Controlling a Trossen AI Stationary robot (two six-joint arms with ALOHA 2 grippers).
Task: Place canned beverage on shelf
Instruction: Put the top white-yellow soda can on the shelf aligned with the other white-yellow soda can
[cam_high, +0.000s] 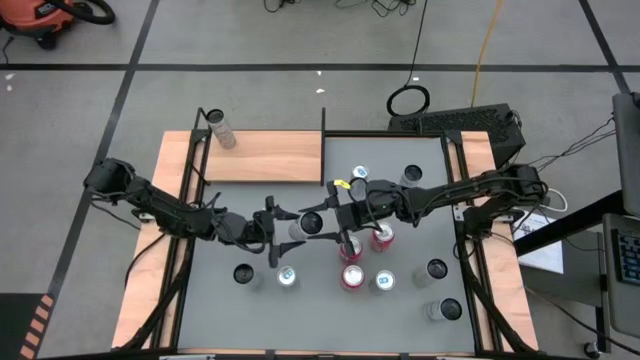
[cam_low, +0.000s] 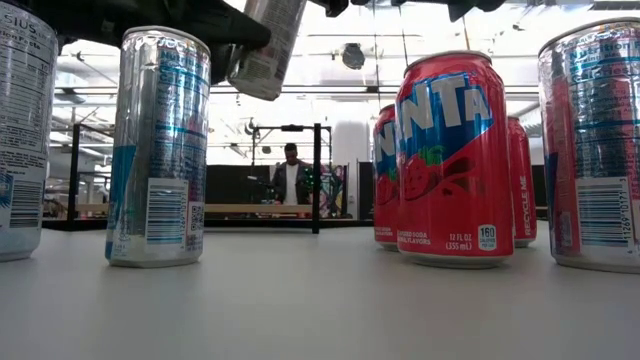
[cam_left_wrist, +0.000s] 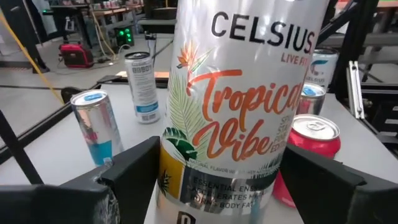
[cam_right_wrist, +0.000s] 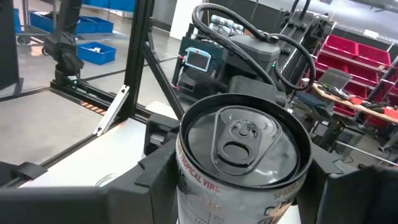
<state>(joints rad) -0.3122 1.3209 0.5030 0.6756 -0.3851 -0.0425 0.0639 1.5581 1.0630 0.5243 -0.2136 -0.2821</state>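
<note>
Both grippers at mid-counter (cam_high: 250, 300) at one Celsius can (cam_high: 305, 227): left gripper (cam_high: 283, 228) open around it, right gripper (cam_high: 322, 222) clamps it, lifted, tilted.

Even bright overhead light; soft shadows on tabletop (cam_high: 400, 300); low view backlit, near cans (cam_low: 158, 150) slightly blurred; glare on can top (cam_right_wrist: 244, 140).
</note>
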